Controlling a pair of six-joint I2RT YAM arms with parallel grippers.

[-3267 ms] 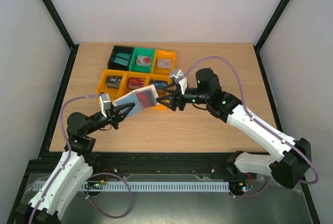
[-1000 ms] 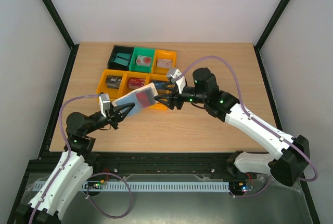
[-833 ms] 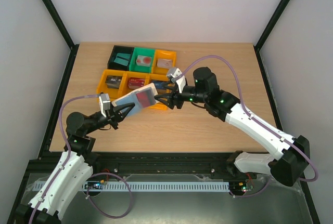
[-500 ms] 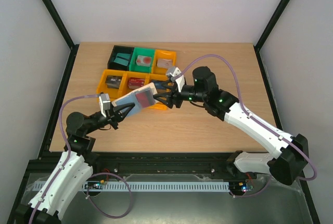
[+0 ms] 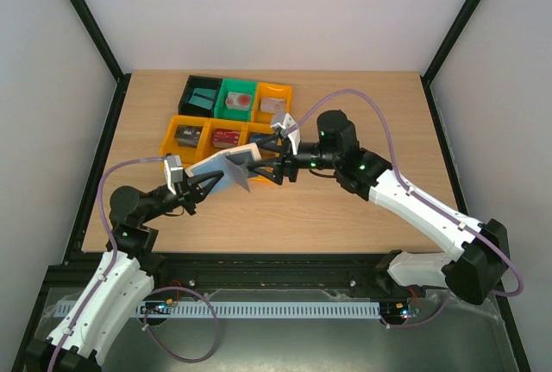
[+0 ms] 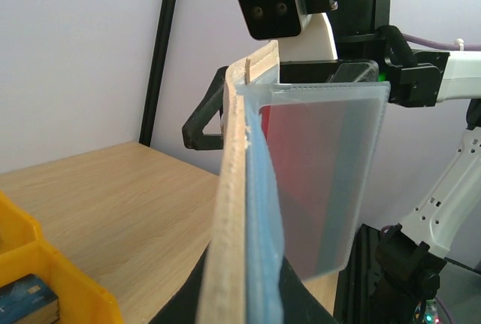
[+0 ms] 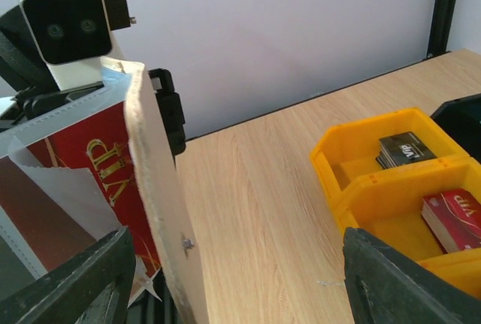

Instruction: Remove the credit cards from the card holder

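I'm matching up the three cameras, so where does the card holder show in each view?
Top external: card holder just left of centre.
Left wrist: card holder edge-on down the middle.
Right wrist: card holder on the left side, edge toward camera.
Shared landmark: the orange bins.

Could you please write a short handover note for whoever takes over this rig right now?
Left gripper: shut on the card holder, which it holds open above the table.
Right gripper: open, its fingers on either side of the holder's far end, gripping nothing.
Red card: in the holder's clear sleeve.
Done: cards lie in the bins, including a teal card in the black bin.
Left: pull out the red card and set it down. Whether more cards sit behind it cannot be seen.
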